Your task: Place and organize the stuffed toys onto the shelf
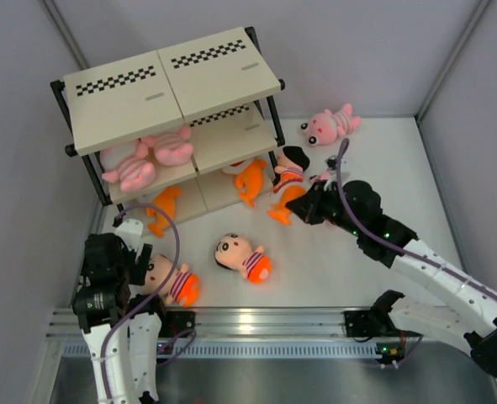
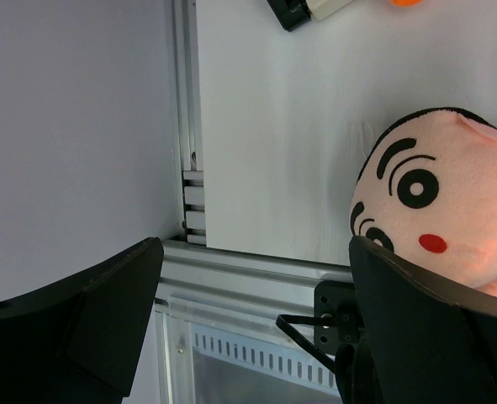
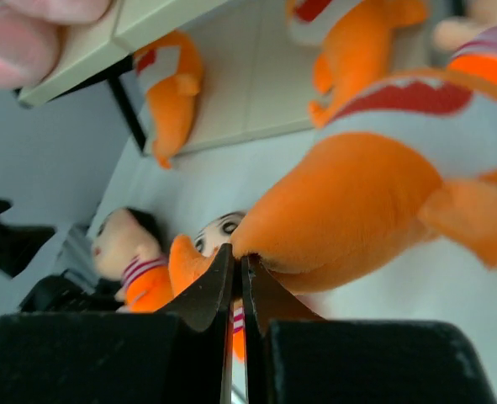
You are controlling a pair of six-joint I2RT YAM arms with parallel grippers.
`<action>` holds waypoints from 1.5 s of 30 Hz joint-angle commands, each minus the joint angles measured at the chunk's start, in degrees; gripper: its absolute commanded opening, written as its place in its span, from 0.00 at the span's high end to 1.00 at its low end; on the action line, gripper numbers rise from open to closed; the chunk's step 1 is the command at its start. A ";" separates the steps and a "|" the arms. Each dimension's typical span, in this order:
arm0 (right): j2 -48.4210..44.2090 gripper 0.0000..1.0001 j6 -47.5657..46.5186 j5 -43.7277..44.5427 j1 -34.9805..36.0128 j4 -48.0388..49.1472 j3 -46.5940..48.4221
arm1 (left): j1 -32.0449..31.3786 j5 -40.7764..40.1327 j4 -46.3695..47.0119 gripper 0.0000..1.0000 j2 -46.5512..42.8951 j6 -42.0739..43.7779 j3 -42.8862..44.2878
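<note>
The shelf (image 1: 122,101) stands at the back left. Two pink striped animals (image 1: 147,160) lie on its middle board. Two orange fish (image 1: 164,209) (image 1: 250,181) lie on the bottom board. My right gripper (image 1: 305,206) is shut on the tail of a third orange fish (image 3: 357,202), which is held high over the table by the shelf's right end, next to a doll (image 1: 292,164). My left gripper (image 2: 256,295) is open and empty, with a doll's head (image 2: 437,210) beside its right finger. Another doll (image 1: 241,257) lies mid-table. A pink animal (image 1: 330,124) lies at the back right.
Grey walls close in the white table on the left, back and right. An aluminium rail (image 1: 256,320) runs along the near edge, just below my left gripper. The right arm's cable (image 1: 342,181) arches above the wrist.
</note>
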 commanded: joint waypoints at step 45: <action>63.41 1.00 19.11 10.72 19.68 50.51 20.53 | -0.19 2.35 2.29 0.02 -2.15 1.89 2.61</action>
